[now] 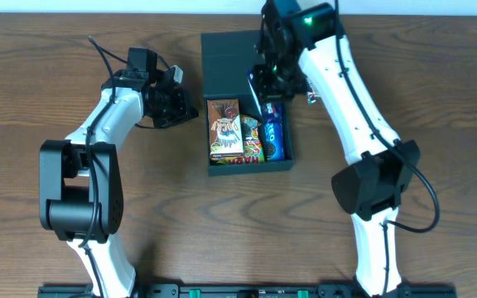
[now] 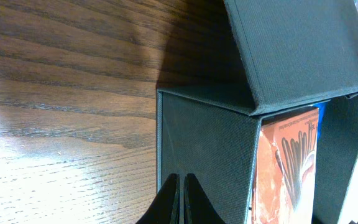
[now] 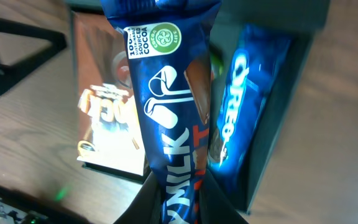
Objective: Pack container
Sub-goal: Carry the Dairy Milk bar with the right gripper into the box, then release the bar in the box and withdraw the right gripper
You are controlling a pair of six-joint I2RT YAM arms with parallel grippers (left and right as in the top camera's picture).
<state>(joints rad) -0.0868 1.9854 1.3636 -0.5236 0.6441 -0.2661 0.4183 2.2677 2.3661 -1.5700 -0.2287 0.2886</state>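
One container; one Oreo packet; one blue chocolate bar; one orange snack box; left pincer, right pincer: two.

Your dark wood-grain table filling the overhead frame, a pale strip along the top edge, a black rail at bottom centre, soft glare whitening your left wrist view's lower left.

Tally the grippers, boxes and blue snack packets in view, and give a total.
Grippers: 2 (left gripper, right gripper)
Boxes: 2 (container, orange snack box)
Blue packets: 2 (milk bar, Oreo)
Total: 6
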